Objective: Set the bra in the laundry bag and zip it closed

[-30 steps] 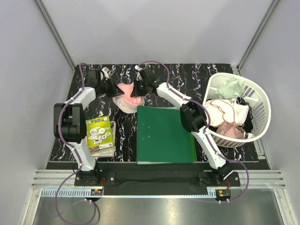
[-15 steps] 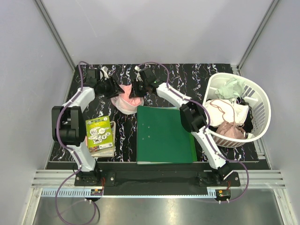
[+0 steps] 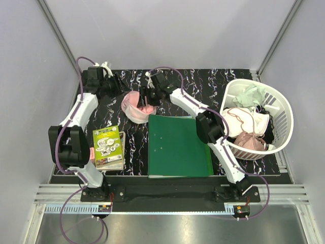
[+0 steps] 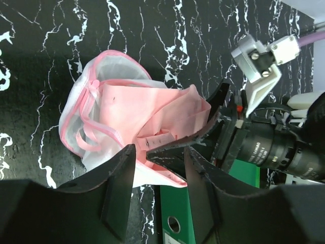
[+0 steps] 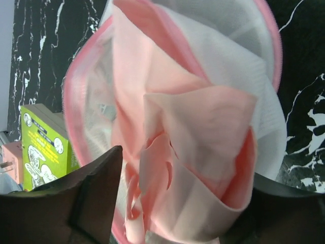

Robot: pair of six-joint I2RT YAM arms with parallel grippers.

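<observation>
Bra half inside laundry bag, left gripper apart, right gripper clamping unclear

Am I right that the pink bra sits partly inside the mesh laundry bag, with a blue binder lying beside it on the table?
Not quite: the binder is green, not blue, as the top external view shows. The pink bra does sit partly inside the laundry bag, beside that binder.

Bright, even overhead light, shadows soft; top view sharp, glare on near metal rail; right wrist view soft, right tool defocused.
</observation>
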